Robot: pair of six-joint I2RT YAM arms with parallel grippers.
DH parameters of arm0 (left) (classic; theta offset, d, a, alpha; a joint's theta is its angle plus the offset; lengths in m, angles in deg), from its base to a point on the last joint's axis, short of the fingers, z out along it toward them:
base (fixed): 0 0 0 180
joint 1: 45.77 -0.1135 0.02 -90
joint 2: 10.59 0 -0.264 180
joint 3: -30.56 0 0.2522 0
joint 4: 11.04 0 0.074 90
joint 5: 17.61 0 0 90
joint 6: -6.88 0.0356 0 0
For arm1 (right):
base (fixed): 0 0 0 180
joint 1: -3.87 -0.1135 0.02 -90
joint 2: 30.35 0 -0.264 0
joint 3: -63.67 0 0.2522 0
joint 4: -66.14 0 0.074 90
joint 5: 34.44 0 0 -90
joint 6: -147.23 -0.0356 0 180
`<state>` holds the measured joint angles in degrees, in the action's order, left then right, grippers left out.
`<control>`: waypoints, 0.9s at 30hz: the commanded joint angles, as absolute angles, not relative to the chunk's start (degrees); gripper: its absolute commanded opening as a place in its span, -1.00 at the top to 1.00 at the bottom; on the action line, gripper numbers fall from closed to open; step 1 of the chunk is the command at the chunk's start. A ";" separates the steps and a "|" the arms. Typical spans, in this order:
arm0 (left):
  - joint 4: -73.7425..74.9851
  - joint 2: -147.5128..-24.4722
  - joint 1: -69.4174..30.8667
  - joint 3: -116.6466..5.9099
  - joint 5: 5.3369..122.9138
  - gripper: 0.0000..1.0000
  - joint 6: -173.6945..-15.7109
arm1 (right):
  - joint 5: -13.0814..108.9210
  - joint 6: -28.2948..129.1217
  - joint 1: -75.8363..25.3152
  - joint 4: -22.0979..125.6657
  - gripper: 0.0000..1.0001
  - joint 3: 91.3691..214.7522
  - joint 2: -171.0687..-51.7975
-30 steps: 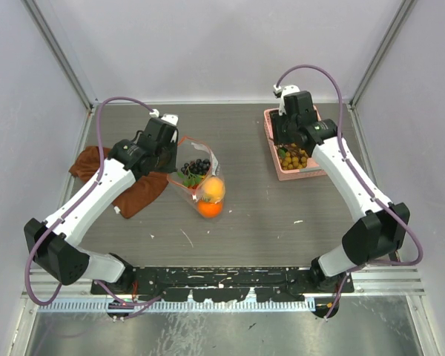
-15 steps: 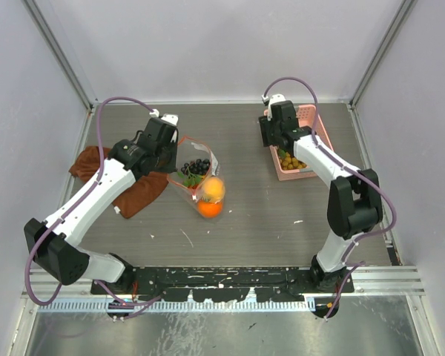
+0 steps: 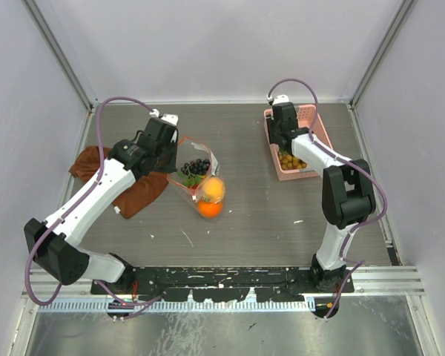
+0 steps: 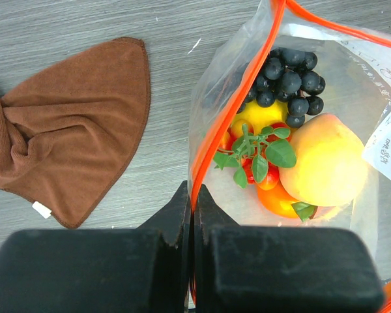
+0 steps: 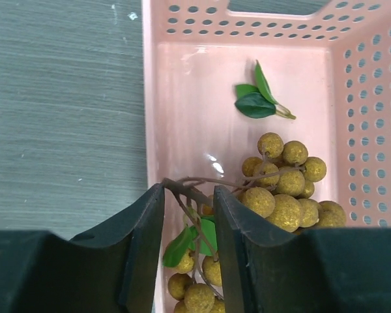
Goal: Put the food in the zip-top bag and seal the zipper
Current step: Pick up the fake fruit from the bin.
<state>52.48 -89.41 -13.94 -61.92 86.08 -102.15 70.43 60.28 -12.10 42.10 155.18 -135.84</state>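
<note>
The zip-top bag [image 3: 195, 167] lies left of centre on the surface [image 3: 252, 208]. In the top view its length runs from the far left, by the left pincer [image 3: 172, 145], toward the near right. Its mouth gapes upward. The zipper [image 4: 193, 176] climbs away from the left pincer [image 4: 191, 193], which is pressed together on that left lip. Inside are dark grapes [image 4: 290, 78], a yellow-orange fruit [image 4: 326, 160] and a leafy sprig [image 4: 260, 153]. The lowest orange [image 3: 209, 208] is inside the plastic too.

Well apart to the right, the berry bunch [image 5: 287, 189] rests in the pink basket [image 5: 182, 98], its stem arching between the fingers of the right pincer [image 5: 188, 195]. Those fingers stand spread, not clamped on the stem. A loose leaf pair [image 5: 257, 104] lies farther back in the basket. The brown cloth [image 4: 72, 143] lies crumpled left of the bag.

Compared with a second ago, the left arm and bag are unchanged. The right arm has folded its elbow inward, and its pincer [image 3: 283, 141] has moved to the basket's left wall [image 3: 268, 137], so more of the basket shows from above.
</note>
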 commanded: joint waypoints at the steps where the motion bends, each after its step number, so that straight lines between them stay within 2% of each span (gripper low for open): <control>1: 50.58 -87.69 -14.22 -63.62 86.36 1.00 -102.15 | 72.81 59.89 -10.92 46.01 0.21 155.83 -133.93; 15: 50.55 -87.68 -14.24 -63.59 86.19 1.00 -102.15 | 71.75 59.17 -7.47 45.51 0.25 157.53 -137.01; 27: 50.60 -87.88 -14.22 -63.57 86.14 1.00 -102.02 | 72.75 57.68 -7.29 47.56 -0.15 164.41 -144.87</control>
<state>52.48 -89.41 -13.94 -61.92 86.08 -102.13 71.37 59.01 -7.36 43.45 160.23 -143.69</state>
